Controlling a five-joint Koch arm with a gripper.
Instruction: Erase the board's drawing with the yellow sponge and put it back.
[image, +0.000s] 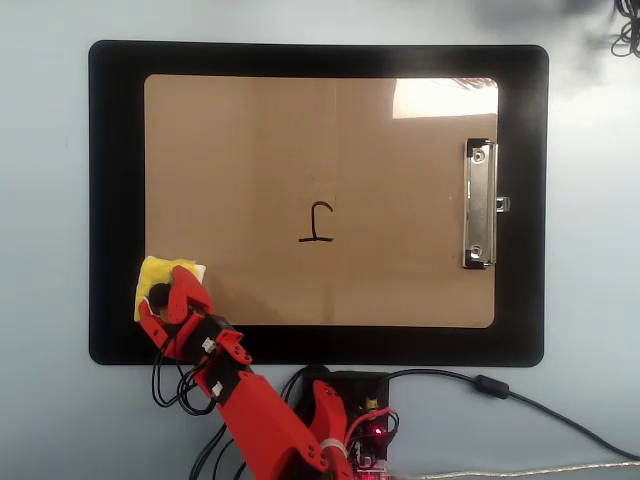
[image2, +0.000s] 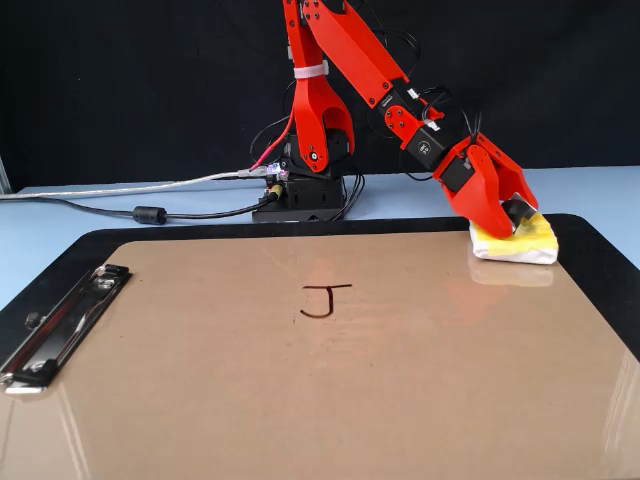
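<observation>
Wide open board (image: 260, 150) surface all around the small drawing (image: 317, 223), nothing standing on it. Only raised obstacle on it: metal clip (image: 479, 204) at the right short edge in the overhead view. Cables (image2: 150, 213) near the arm base, off the mat (image: 115, 200).

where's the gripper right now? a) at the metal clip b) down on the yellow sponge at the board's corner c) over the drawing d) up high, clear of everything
b: the gripper is down on the yellow sponge at the corner of the board, far from the drawing and the clip.
</observation>
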